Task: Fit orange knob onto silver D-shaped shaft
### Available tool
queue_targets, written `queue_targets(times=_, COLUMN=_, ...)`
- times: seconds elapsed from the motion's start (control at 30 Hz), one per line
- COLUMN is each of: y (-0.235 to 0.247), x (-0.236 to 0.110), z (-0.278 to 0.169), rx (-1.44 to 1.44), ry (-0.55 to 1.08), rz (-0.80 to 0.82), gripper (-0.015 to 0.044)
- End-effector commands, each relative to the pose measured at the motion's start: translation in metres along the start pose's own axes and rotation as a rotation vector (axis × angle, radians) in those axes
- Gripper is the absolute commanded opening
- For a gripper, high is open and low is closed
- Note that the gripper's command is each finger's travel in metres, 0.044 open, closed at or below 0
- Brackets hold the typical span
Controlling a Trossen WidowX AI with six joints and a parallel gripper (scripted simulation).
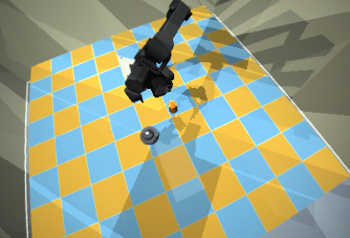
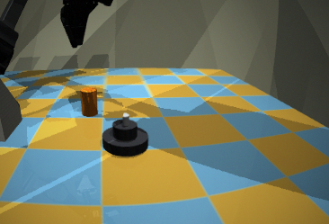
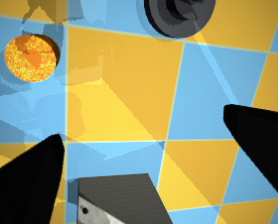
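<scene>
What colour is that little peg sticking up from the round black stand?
Silvery white; the shaft on the pedestal shows best in the exterior view.

Orange knob [image 2: 89, 101]: matt, top face speckled and grainy in the wrist view [image 3: 30, 56]. Round pedestal [image 2: 125, 140]: dark, matt, plastic-looking, smooth. Shaft [image 2: 126, 117]: pale silver, metal-like, dull sheen. Worktop [image 2: 252, 139]: smooth checkered orange and blue surface, slightly glossy with faint light streaks. Hand [image 2: 75, 33]: black, matt, hard plastic look; fingers flat black, no shine. Arm [image 1: 163, 40]: same matt black finish.
</scene>
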State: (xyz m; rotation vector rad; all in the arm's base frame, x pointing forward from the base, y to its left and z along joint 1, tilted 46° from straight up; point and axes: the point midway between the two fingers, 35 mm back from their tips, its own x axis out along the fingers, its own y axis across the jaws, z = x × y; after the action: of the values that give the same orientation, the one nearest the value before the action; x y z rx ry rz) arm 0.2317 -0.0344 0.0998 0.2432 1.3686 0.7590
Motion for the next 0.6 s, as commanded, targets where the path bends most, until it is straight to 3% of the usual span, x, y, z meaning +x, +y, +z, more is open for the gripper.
queue_targets(times=0.0, y=0.049, x=0.026, z=0.034, rx=0.013, ry=0.014, rz=0.11, gripper=0.044)
queue_targets(times=0.33, y=0.068, x=0.037, z=0.038, rx=0.021, ry=0.028, rz=0.149, gripper=0.044)
queue_targets(times=0.47, y=0.073, x=0.067, z=0.036, rx=0.02, ry=0.027, rz=0.15, gripper=0.044)
queue_targets(times=0.57, y=0.073, x=0.069, z=0.036, rx=0.02, ry=0.026, rz=0.151, gripper=0.044)
